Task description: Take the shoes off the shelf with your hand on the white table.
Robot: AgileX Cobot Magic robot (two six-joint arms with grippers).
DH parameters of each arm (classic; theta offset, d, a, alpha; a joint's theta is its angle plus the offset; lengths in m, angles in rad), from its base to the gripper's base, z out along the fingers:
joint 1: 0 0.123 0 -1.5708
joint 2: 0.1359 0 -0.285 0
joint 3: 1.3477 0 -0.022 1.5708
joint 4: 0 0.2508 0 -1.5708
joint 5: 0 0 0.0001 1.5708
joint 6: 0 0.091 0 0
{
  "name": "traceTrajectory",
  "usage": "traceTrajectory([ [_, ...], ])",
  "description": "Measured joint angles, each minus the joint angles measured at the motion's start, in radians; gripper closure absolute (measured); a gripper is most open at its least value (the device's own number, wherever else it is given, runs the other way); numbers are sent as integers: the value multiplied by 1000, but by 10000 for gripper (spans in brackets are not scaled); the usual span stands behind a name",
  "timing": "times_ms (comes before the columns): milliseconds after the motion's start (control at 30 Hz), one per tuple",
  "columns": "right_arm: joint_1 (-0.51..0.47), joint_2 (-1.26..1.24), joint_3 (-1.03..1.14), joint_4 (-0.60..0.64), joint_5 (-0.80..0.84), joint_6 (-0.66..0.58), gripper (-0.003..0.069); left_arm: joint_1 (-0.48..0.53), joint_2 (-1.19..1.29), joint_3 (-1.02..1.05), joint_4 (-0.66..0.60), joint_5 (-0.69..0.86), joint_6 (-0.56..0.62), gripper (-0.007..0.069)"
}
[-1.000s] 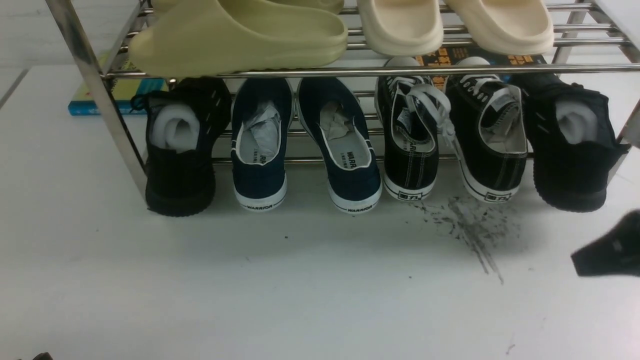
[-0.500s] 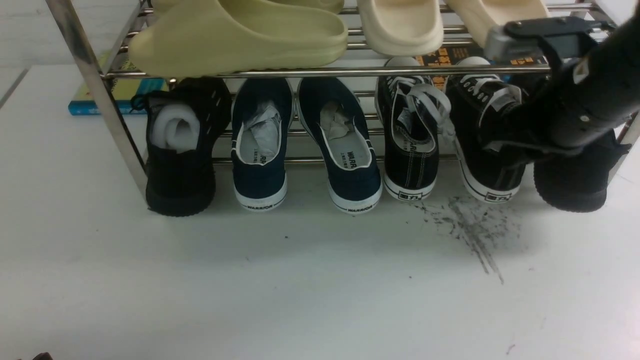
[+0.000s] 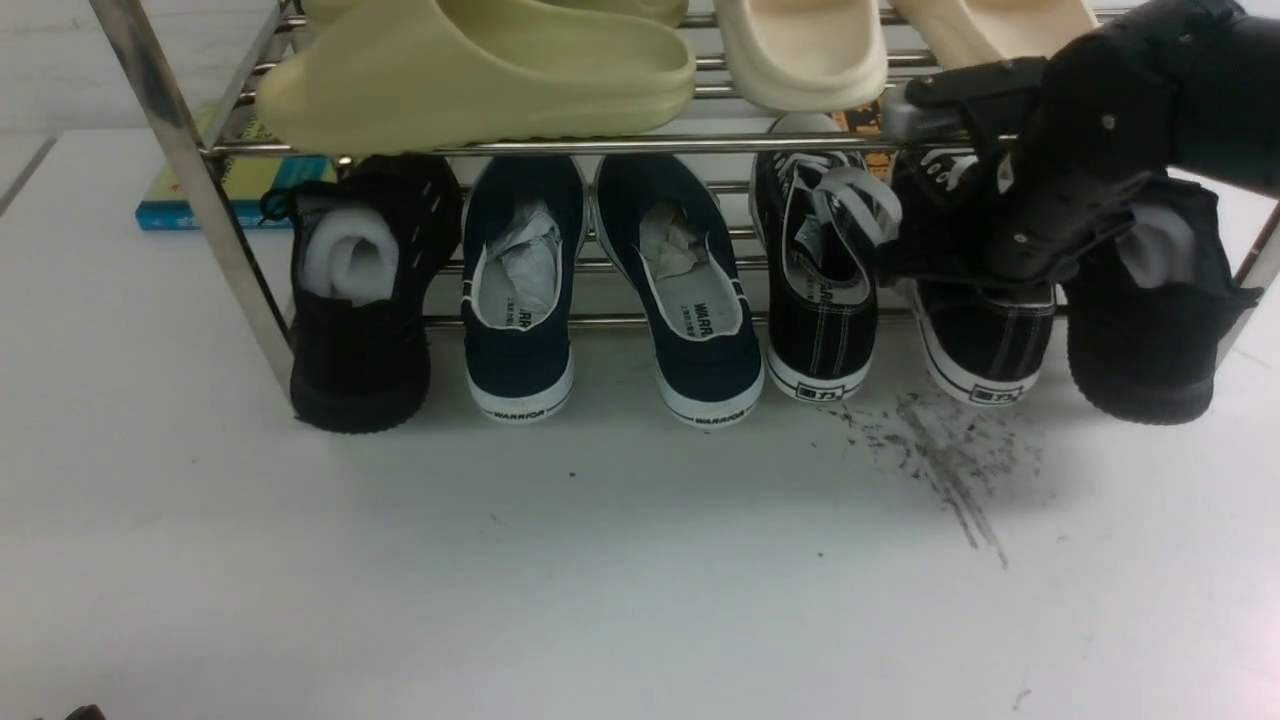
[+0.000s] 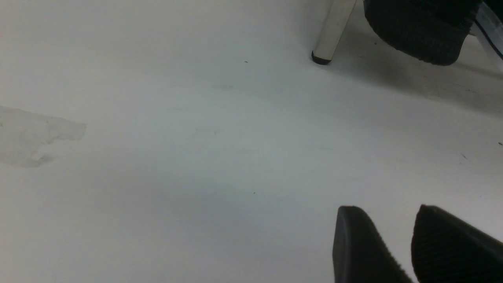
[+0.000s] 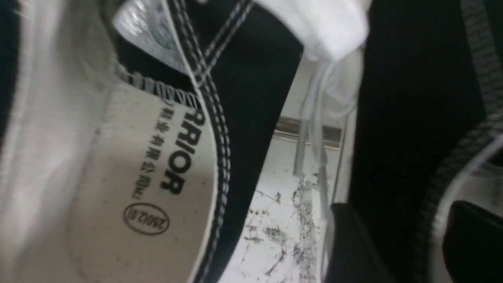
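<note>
The two black canvas shoes stand heel-out on the lower tier of the chrome shelf [image 3: 600, 146]: the left one [image 3: 820, 310] and the right one [image 3: 985, 345]. My right gripper [image 3: 975, 270] reaches down onto the right shoe's opening. In the right wrist view it [image 5: 401, 206] is open and straddles that shoe's side wall [image 5: 412, 118], one finger outside and one inside. The left shoe's insole [image 5: 157, 177] and white laces [image 5: 326, 23] show beside it. My left gripper [image 4: 387, 220] is open and empty, low over the white table [image 3: 600, 580].
Navy slip-ons [image 3: 520, 310] stand left of the pair. All-black knit sneakers stand at both ends [image 3: 360, 340] [image 3: 1140, 350]. Slides [image 3: 480, 70] lie on the upper tier just above my right arm. Grey scuff streaks [image 3: 940, 450] mark the table. A book [image 3: 170, 205] lies behind.
My right arm has come up from the lower right edge to the shelf, then moved left and down onto the right canvas shoe. The shoes have not moved.
</note>
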Motion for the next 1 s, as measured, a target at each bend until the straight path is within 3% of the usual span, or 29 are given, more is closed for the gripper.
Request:
traceTrajectory([
  [33, 0, 2, 0, 0, 0, 0, 331, 0, 0, 0, 0, 0, 0, 383],
  [167, 3, 9, -5, 7, 9, 3, 531, 0, 0, 0, 0, 0, 0, 383],
  [200, 3, 8, -5, 7, 9, 3, 543, 0, 0, 0, 0, 0, 0, 383],
  [233, 3, 0, -5, 7, 27, 3, 633, 0, 0, 0, 0, 0, 0, 383],
  [267, 3, -8, -5, 7, 42, 3, 651, 0, 0, 0, 0, 0, 0, 383],
  [567, 3, -200, -4, 48, 259, -4, 658, 0, 0, 0, 0, 0, 0, 383],
  [833, 3, -393, 3, 186, 443, -80, 655, 0, 0, 0, 0, 0, 0, 383],
  [1000, 3, -462, 4, 225, 476, -126, 652, 0, 0, 0, 0, 0, 0, 383],
])
